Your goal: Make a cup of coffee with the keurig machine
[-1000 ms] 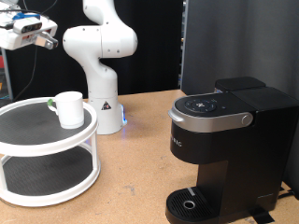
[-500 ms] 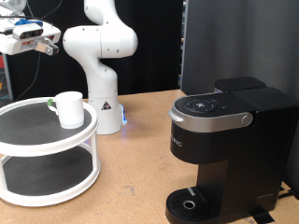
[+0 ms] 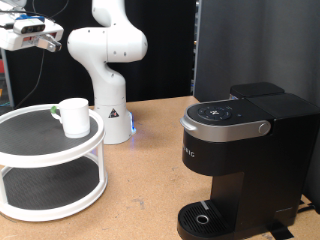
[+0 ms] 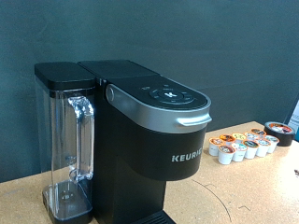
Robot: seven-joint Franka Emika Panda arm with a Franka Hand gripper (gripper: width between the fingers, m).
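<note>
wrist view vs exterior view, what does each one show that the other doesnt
Only the wrist view shows the clear water tank on the coffee maker's side and a cluster of coffee pods on the table. Only the exterior view shows the gripper high at the exterior view's upper left, the white cup on the two-tier round stand, and the drip base. Both show the black coffee maker with its lid shut.

White rounded arm point(image 3: 105, 50), blue-lit base, pale pincer point(image 3: 45, 43).
</note>
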